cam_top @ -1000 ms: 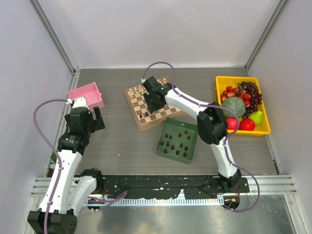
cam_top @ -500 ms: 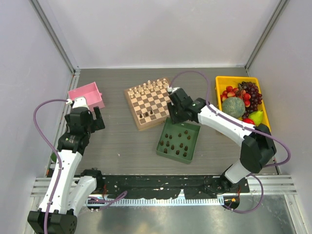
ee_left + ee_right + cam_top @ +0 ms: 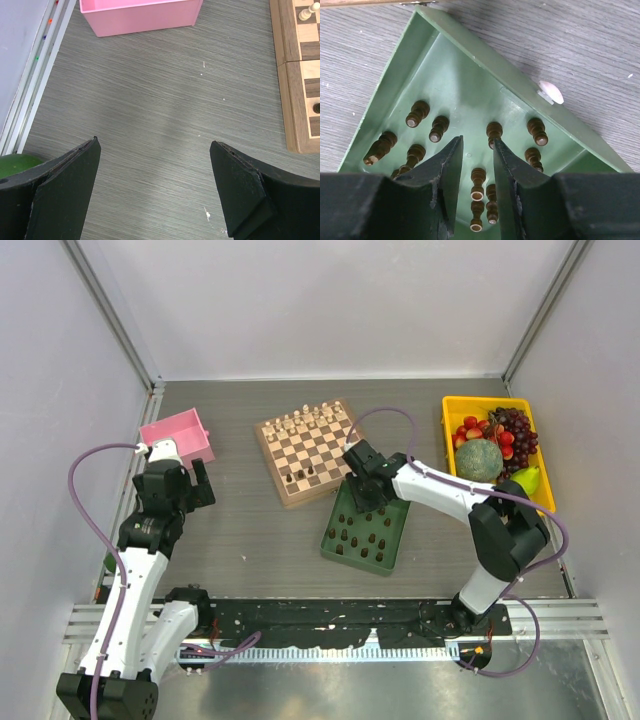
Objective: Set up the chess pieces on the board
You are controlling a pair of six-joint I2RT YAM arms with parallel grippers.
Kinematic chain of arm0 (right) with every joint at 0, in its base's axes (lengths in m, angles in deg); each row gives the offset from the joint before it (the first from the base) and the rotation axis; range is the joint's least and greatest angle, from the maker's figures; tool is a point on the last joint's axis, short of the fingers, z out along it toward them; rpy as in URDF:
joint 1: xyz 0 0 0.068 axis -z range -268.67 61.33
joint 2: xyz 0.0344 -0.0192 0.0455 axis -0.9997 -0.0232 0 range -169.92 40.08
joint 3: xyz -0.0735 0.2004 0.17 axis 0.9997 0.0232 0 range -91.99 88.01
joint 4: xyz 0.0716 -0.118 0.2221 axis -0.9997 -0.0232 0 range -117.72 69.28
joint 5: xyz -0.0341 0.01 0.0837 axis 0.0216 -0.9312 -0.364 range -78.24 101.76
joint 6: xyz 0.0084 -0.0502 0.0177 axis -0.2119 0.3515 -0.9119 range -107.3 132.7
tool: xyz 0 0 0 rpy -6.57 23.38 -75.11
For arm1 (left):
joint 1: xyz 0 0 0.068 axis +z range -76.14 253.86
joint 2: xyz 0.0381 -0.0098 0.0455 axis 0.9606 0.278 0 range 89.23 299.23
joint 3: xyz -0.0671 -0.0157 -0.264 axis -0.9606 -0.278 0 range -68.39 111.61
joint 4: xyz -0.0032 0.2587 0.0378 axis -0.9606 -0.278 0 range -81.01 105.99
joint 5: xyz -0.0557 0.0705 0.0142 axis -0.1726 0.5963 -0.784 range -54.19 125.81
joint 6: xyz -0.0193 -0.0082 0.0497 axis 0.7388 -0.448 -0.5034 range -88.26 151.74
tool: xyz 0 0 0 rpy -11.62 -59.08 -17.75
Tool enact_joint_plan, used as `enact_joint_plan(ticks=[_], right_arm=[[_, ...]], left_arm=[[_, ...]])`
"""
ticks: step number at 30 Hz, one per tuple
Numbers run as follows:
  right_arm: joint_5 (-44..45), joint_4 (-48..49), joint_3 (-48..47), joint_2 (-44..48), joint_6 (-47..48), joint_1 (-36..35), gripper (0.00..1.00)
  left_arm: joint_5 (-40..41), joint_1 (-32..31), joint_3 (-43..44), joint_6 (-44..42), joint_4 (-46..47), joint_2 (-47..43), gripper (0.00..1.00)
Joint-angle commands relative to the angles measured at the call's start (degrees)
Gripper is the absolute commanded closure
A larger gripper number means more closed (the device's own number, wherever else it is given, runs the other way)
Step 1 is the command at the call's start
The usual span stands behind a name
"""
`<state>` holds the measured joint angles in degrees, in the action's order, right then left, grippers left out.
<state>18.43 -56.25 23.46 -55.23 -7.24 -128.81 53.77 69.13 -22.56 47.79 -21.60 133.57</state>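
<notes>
- Grey wood-grain table [image 3: 250,530] in a pale walled bay. The green tray [image 3: 330,544] sits mid-table and is the reference for all positions below.
- Just beyond the tray's far corner lies the board [image 3: 305,450], nearly touching it. Three dark men [image 3: 290,478] stand on the board edge nearest the tray. Pale chessmen [image 3: 305,420] line the edge farthest from it.
- Most of the dark chess pieces [image 3: 438,129] are inside the tray, scattered, some touching in pairs. They appear to be standing.
- Right gripper [image 3: 477,140] hangs low inside the tray near its far corner. Its fingers are a narrow gap apart with nothing between them. One piece [image 3: 494,132] sits just ahead of the tips, toward one finger rather than centred.
- Left gripper [image 3: 155,142] is well to the left of the tray over bare table, spread wide and empty.
- Risk: the gap looks barely wider than a piece. A descent slightly off line would land a fingertip on the piece, tipping it or skidding it to the tray wall.
- Risk: two pieces [image 3: 478,180] stand one behind the other beneath the fingers. Closing there could pinch both or flick one out.
- Risk: a crooked grip likely means a crooked set-down, toppling neighbours on the board.
</notes>
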Motion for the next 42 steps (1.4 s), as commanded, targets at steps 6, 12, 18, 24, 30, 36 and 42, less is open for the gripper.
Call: enact_joint_plan(ticks=[6,12,18,24,30,36,42], right_arm=[[2.4,1.2,1.1,-0.3,-0.3,0.7,0.63],[2.6,1.2,1.7,-0.8,0.3,1.1,0.63],[1.4,1.1,1.9,-1.6,0.7,1.5,0.64],[1.2,1.4,2.4,-1.1,0.5,1.4,0.69],[1.0,1.3,2.5,-1.1,0.9,1.4,0.73],[0.8,0.8,1.9,0.1,1.3,1.4,0.80],[0.3,-2.7,-3.5,5.6,1.7,1.4,0.83]], left_arm=[[-0.1,0.4,0.5,-0.3,1.4,-0.1,0.01],[-0.1,0.4,0.6,-0.3,1.5,0.0,0.01],[-0.2,0.4,0.7,-0.3,1.5,0.0,0.01],[-0.5,0.4,0.7,-0.3,1.4,0.2,0.01],[-0.5,0.4,0.6,-0.3,1.4,0.0,0.01],[-0.4,0.4,0.6,-0.4,1.5,-0.1,0.01],[-0.2,0.3,0.6,-0.4,1.4,-0.1,0.01]])
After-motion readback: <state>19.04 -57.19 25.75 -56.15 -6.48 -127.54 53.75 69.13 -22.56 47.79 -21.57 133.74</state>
